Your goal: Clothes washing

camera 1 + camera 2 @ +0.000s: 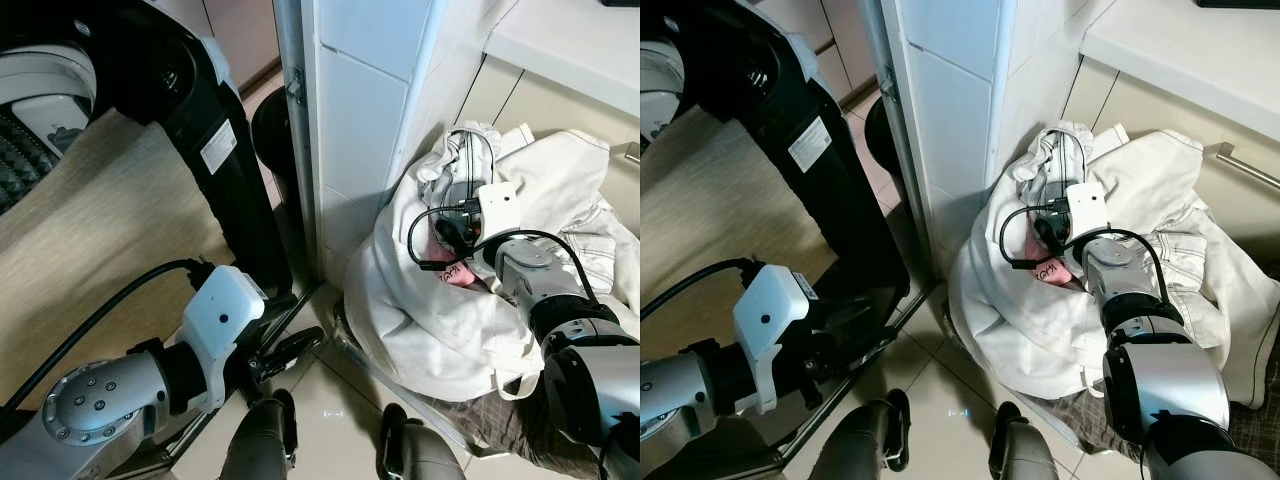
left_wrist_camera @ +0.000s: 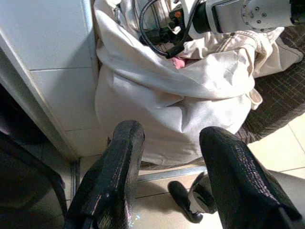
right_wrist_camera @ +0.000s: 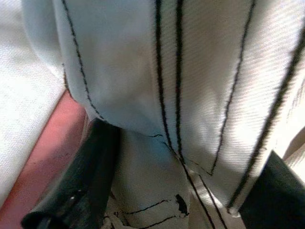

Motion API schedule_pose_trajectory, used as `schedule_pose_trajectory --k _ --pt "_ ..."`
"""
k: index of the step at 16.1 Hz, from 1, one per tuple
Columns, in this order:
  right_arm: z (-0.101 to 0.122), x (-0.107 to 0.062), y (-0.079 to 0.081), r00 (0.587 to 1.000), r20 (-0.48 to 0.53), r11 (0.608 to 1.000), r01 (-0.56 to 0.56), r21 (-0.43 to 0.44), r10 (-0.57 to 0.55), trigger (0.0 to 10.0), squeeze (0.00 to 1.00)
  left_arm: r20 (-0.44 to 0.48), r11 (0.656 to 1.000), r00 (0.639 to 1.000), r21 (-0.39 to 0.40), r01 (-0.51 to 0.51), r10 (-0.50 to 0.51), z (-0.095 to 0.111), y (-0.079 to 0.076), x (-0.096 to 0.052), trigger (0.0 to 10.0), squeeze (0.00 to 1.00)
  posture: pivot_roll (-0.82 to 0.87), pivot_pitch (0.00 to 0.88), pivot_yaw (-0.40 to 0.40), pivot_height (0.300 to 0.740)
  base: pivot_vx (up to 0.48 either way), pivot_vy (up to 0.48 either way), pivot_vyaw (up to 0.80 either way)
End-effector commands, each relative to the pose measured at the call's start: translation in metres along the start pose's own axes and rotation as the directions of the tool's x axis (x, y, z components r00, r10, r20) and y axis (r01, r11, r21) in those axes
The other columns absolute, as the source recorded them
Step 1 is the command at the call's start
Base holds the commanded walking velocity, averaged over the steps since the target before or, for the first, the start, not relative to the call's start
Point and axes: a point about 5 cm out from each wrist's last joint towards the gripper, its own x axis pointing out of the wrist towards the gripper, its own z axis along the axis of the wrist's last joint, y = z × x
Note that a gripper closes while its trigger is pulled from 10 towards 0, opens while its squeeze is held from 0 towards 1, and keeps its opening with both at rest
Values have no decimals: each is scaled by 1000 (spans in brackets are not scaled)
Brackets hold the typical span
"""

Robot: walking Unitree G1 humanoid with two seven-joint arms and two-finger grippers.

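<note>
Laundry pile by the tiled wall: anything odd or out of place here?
The white garment is heaped untidily over the basket and hangs over its rim. A pink item peeks out where the right gripper is pushed into the cloth. The left gripper hangs open, apart from the pile. Nothing looks spilled or damaged.

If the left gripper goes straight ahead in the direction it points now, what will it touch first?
Most likely the white garment. Seen from the left wrist, the left gripper, jaws open, aims at the pale cloth heaped beside the tiled wall. How far off it lies is unclear.
</note>
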Motion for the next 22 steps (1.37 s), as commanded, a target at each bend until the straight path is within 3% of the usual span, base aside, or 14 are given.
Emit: schedule_pose_trajectory --k 1,18,22 --pt "-12 -2 -3 999 -51 1000 18 20 -17 0 0 7 999 1000 13 31 -31 3 -7 -1 10000 0 294 325 60 740 0 0 0" --pt "2 0 -3 1000 11 999 9 52 -10 0 0 22 1000 999 10 29 -30 2 0 14 10000 0 249 260 35 740 0 0 0" --pt "10 -1 -7 997 71 982 9 190 -22 0 0 51 1000 999 -3 -1 1 -2 6 26 10000 0 163 196 22 740 0 0 0"
